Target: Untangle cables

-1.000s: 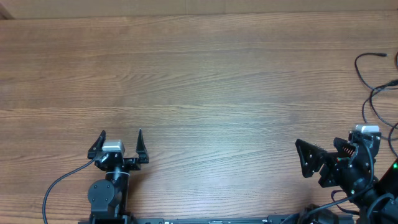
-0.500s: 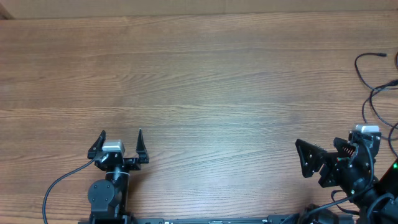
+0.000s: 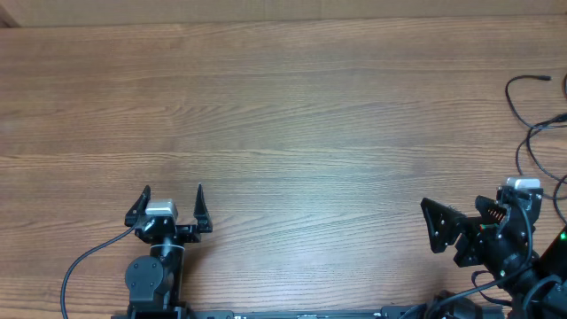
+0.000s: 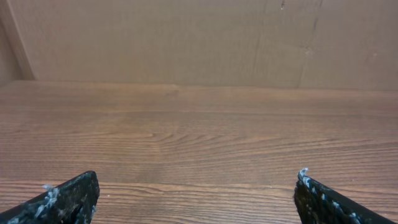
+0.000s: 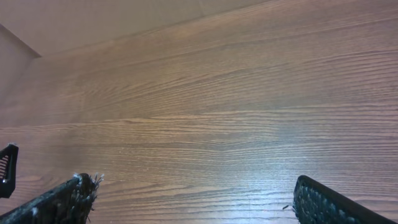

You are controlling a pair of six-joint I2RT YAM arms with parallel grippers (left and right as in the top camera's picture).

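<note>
My left gripper (image 3: pixel 172 190): jaws spread wide, holding nothing, near edge of the wooden table (image 3: pixel 283 106). My right gripper (image 5: pixel 191 185): likewise spread wide and empty, near the right corner. The cables (image 3: pixel 508 92) lie loose at the table's right edge, beyond my right gripper, partly running out of view.

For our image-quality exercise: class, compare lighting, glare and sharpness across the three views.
Overhead: even light, crisp grain on the table, cables cropped at the right edge. Left wrist: softer, flat light. Right wrist: pale sheen across the wood.
</note>
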